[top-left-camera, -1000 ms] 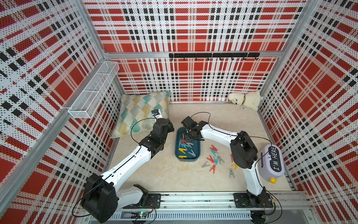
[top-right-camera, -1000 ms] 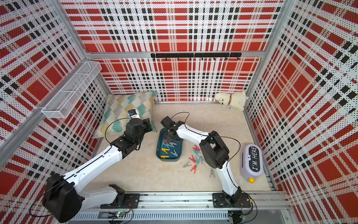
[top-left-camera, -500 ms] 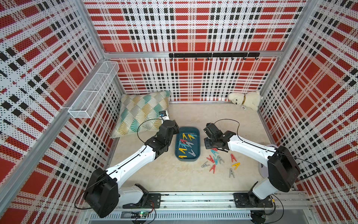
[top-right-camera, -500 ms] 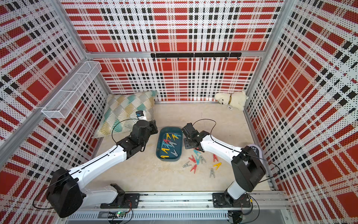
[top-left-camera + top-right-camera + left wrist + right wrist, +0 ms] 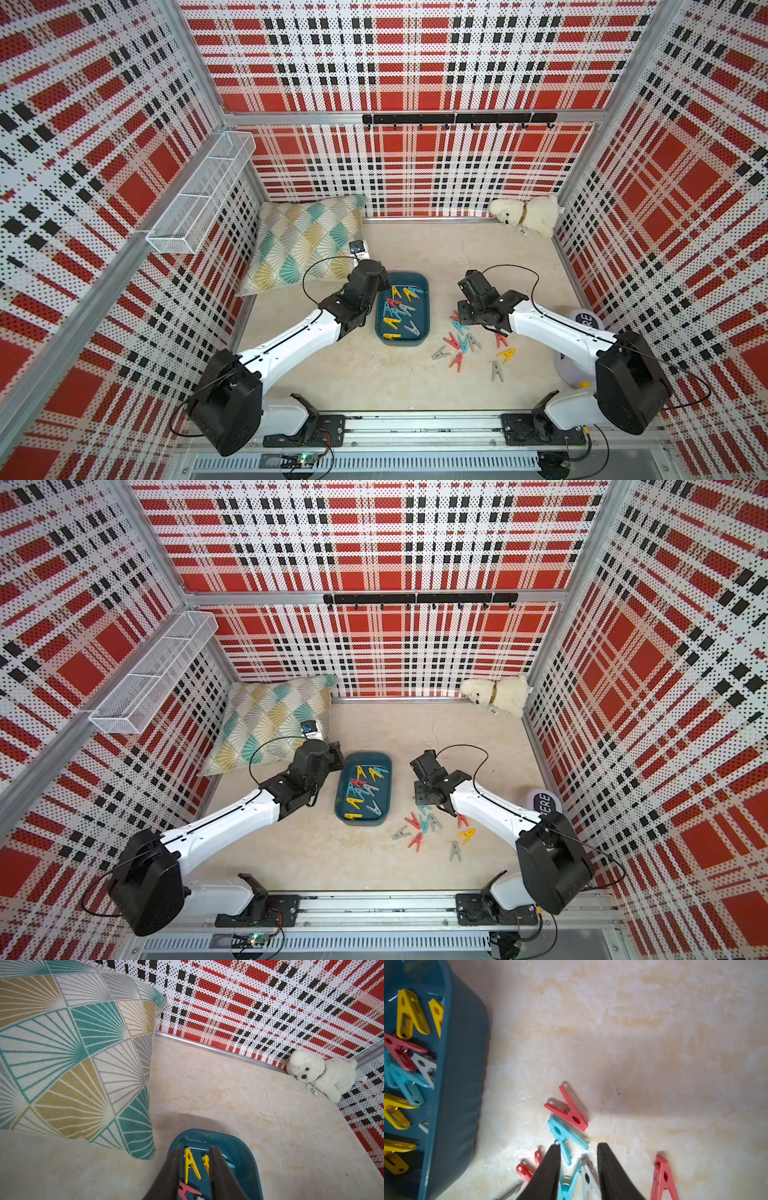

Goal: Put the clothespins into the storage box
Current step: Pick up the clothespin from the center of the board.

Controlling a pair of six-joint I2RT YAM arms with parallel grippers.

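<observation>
Loose clothespins [image 5: 569, 1110] beneath right end effector [image 5: 578, 1147], jaws apart

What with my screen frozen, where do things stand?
Left claw open, empty, over box. Right claw open, empty, above loose clothespins. Nothing blocking.

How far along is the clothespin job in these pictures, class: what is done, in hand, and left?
Done: about ten clothespins lie in the storage box. In hand: nothing; the right gripper hovers over the loose pins on the table, jaws apart and empty, and the left gripper is empty above the box. Left: those roughly ten loose pins.
</observation>
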